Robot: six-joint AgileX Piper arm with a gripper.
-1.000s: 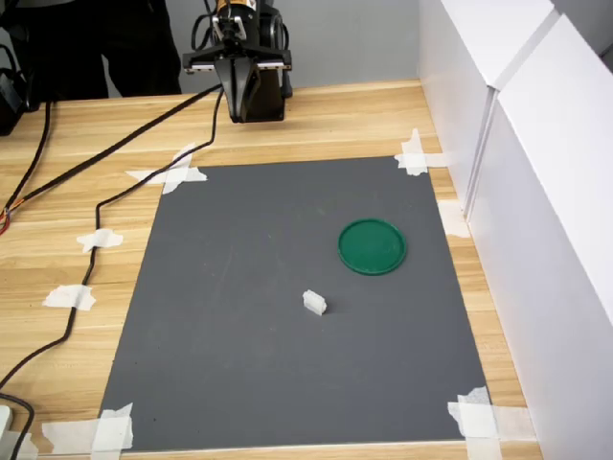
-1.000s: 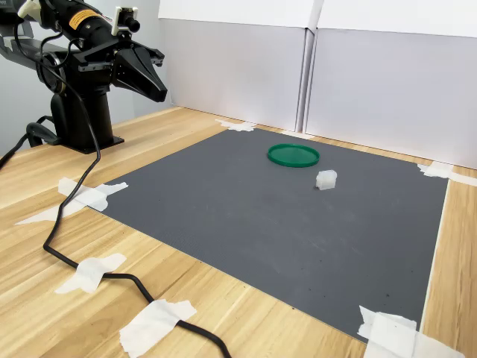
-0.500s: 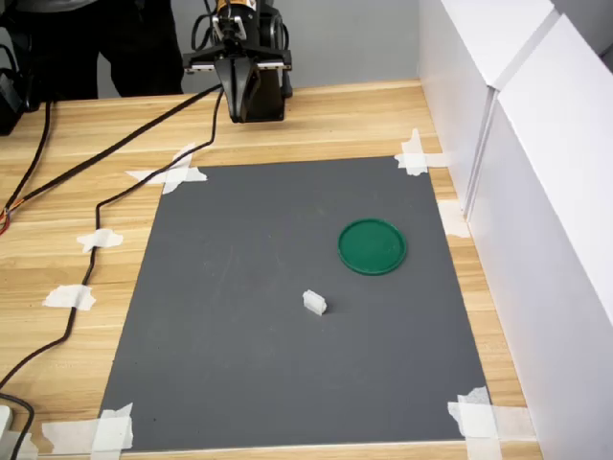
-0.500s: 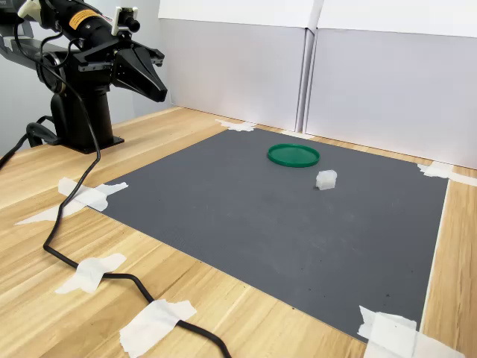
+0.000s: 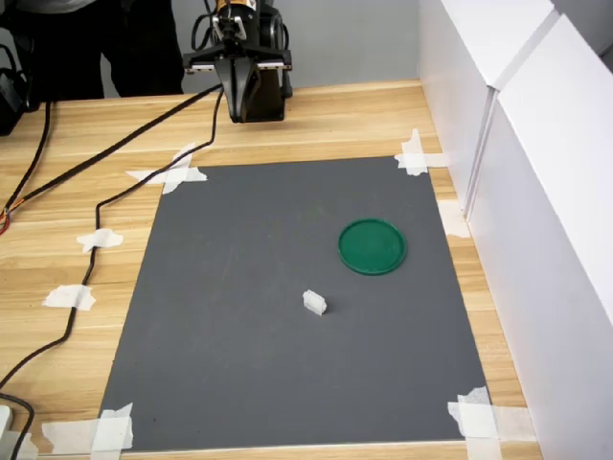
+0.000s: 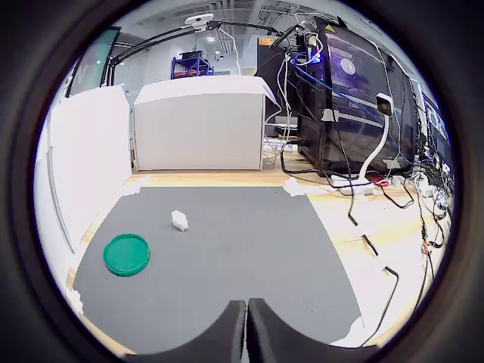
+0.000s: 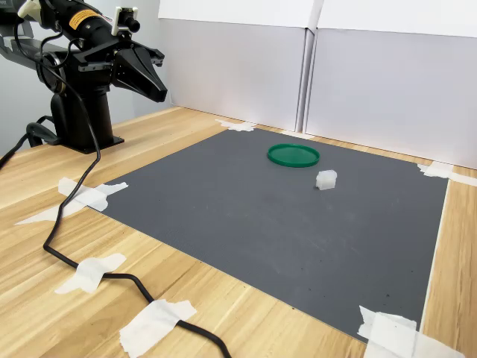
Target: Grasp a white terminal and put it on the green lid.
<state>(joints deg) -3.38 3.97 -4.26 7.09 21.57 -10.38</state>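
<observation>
Gripper [image 7: 158,93]: raised near the arm's base, at the second exterior view's left, well apart from the task's things; in the wrist view the two fingers [image 6: 227,333] meet with no gap and nothing between them.
Cable [image 5: 91,216]: black lead trailing over the wooden table [image 5: 326,120] at the first exterior view's left, off the mat; judged no hindrance to a reach.
Grey mat [image 5: 239,316]: taped at its corners with white tape [image 5: 172,174]; flat, bare but for the two task things.
White terminal [image 5: 314,303]: lies on the mat near its middle, to the left of and nearer the camera than the disc in the first exterior view, close to it but apart; in the wrist view [image 6: 179,220] and the second exterior view [image 7: 326,179] likewise clear of the disc.
Handling, terminal: judged light, stiff, smooth plastic; liable to skid or tip if pinched off-centre. Best taken across its two flat sides, jaws lowered squarely from above.
Green lid [image 5: 373,246]: flat, rim up, on the mat toward the first exterior view's right; nothing on it.
White panels [image 5: 536,192]: upright along the first exterior view's right edge, near the lid; judged the only limit on approach from that side.
</observation>
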